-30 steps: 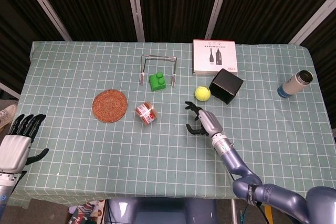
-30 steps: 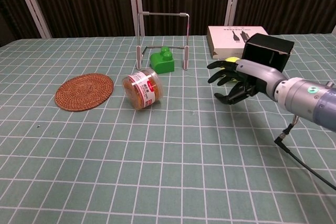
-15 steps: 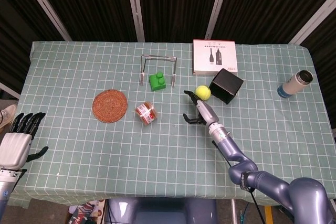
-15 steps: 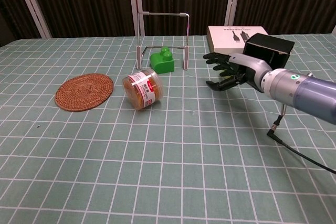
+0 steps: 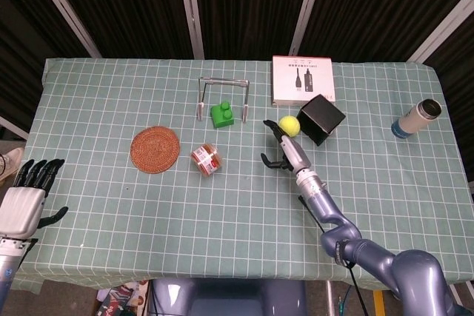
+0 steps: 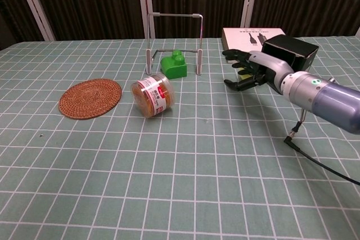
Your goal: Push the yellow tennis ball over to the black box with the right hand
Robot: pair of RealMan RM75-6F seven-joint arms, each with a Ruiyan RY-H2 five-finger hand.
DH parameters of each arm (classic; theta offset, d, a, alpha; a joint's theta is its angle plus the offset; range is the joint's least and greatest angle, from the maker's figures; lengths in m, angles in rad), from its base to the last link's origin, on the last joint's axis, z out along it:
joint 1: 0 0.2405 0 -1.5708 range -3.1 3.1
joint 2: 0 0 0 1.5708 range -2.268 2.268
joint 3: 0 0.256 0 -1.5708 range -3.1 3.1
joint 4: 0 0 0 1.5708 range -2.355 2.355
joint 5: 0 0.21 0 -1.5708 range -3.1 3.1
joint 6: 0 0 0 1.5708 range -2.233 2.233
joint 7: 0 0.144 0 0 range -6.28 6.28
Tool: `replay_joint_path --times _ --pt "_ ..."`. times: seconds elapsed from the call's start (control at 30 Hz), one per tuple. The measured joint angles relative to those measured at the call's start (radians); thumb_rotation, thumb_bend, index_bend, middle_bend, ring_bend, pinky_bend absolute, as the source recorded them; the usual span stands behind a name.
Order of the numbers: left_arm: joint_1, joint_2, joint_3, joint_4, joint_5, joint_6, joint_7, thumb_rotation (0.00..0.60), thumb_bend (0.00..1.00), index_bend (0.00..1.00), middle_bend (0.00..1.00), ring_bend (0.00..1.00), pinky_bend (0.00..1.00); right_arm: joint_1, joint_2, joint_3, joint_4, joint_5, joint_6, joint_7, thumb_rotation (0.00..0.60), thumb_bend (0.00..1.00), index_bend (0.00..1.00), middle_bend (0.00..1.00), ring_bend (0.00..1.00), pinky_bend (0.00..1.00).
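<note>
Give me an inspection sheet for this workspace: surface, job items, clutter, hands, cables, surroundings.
Surface: table under a green checked cloth.
Job's things: yellow tennis ball right beside the black box; contact cannot be told.
Clutter: woven coaster, snack jar on its side, green toy block, metal frame, white product box, flask standing at the right edge.
Hands: right hand open, fingers at the ball's near-left side; left hand open, idle at the table's near-left corner.
Cables: thin black cable on the cloth under the right arm.
Surroundings: dark curtains with light posts behind.
</note>
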Motion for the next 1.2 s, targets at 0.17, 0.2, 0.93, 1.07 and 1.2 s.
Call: replay_joint_path --times 0.17,0.2,0.93,1.07,1.2 --pt "0.002 -0.001 0.000 0.000 -0.005 -0.002 0.004 0.600 0.17 0.01 0.09 0.06 0.05 -0.001 0.003 0.000 0.030 0.019 -0.009 -0.003 0.600 0.48 0.00 0.00 0.00 0.00" --pt "0.001 -0.002 0.000 0.001 -0.007 -0.005 0.006 0.600 0.17 0.01 0.09 0.06 0.05 0.000 0.003 0.000 0.038 0.022 -0.014 -0.002 0.600 0.48 0.00 0.00 0.00 0.00" --pt "-0.013 -0.015 -0.008 0.013 -0.040 -0.041 0.024 0.600 0.17 0.01 0.09 0.06 0.05 0.038 -0.043 -0.032 0.318 0.023 -0.093 0.120 0.600 0.48 0.00 0.00 0.00 0.00" --pt "-0.015 -0.015 -0.006 0.012 -0.037 -0.044 0.024 0.600 0.17 0.01 0.09 0.06 0.05 0.037 -0.045 -0.045 0.336 0.014 -0.089 0.131 0.600 0.48 0.00 0.00 0.00 0.00" --pt "-0.014 -0.012 0.000 0.005 -0.022 -0.037 0.021 0.600 0.17 0.01 0.09 0.06 0.05 0.021 -0.039 -0.059 0.314 0.002 -0.054 0.117 0.600 0.48 0.00 0.00 0.00 0.00"
